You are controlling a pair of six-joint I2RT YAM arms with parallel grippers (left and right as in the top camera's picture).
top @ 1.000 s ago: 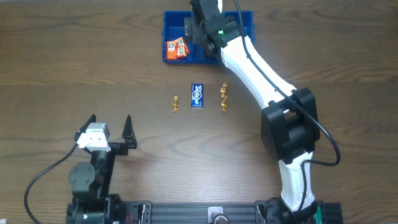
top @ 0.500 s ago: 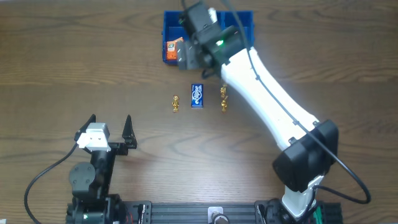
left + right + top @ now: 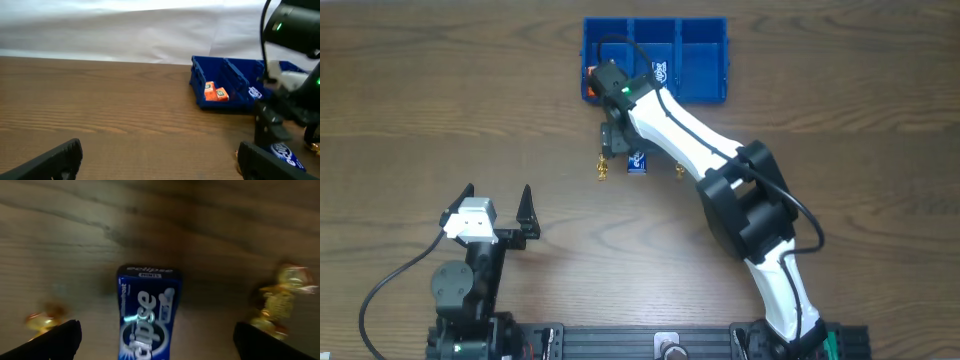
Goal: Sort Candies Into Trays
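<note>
Left fingers [image 3: 45,162] and right fingers [image 3: 50,340] gape empty; blue tray [image 3: 705,60] holds orange candies [image 3: 215,92] and a mint pack [image 3: 660,72].

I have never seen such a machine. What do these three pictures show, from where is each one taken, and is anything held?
These are two robot arms at a wooden table. One picture looks down from above. The other two come from small cameras, one on each arm's wrist.

The right gripper is open and sits just above a blue mint pack, which lies on the table with gold candies on either side. It holds nothing. The left gripper is also open and empty, close to its own base.

At the far side of the table stands a blue tray with three compartments. Orange candies lie in one end compartment, and another mint pack lies in the middle one.
</note>
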